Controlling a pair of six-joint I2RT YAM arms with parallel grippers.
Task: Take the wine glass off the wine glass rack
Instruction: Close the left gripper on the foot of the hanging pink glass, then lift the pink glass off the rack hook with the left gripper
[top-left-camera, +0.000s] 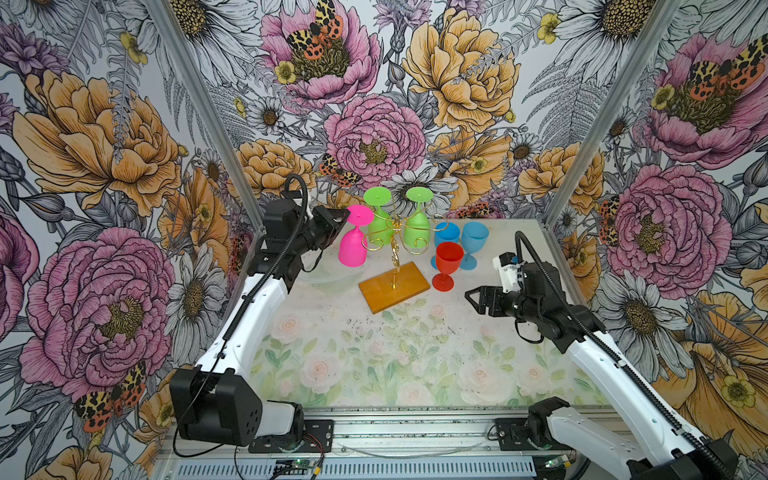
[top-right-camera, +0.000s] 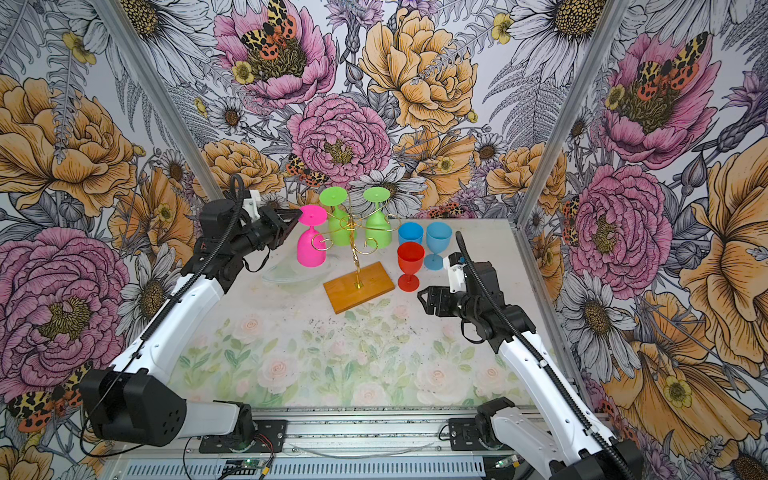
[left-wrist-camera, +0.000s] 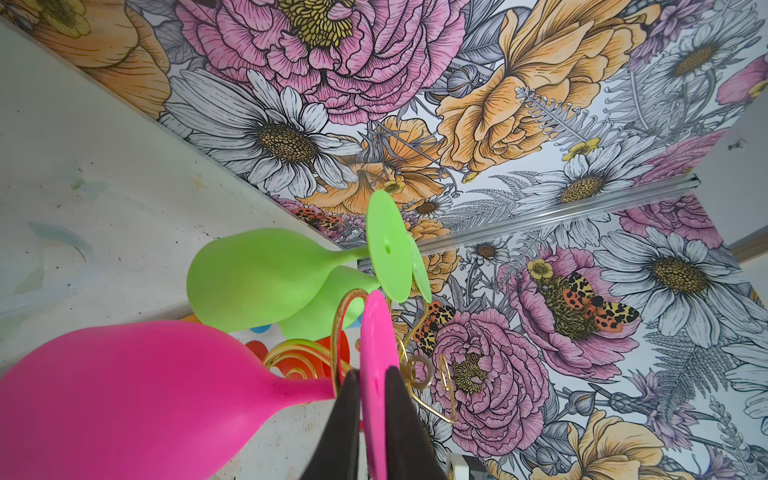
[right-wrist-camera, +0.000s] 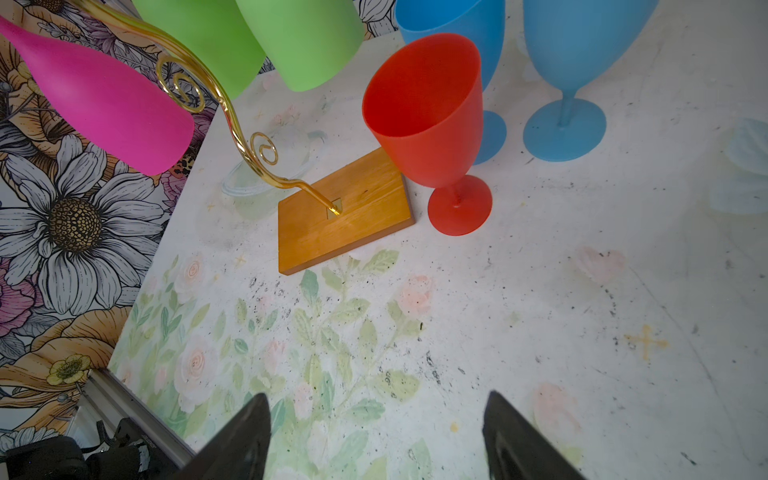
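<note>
The left gripper (left-wrist-camera: 376, 374), clamped on the foot of the hanging pink plastic wine glass (left-wrist-camera: 145, 395), should next slide it off the gold wire rack (top-left-camera: 409, 286).

Upright glasses (top-left-camera: 449, 257) crowd the rack's (top-left-camera: 409, 286) right; table (top-left-camera: 374, 353) front open.

We get bright, even light in both top views, w/ barely any shadow on the worktop (top-left-camera: 374, 353). Wrist views bow at the edges. The pink wine glass (left-wrist-camera: 145, 399) looks soft up close; right wrist pic runs dimmer toward its corners.
</note>
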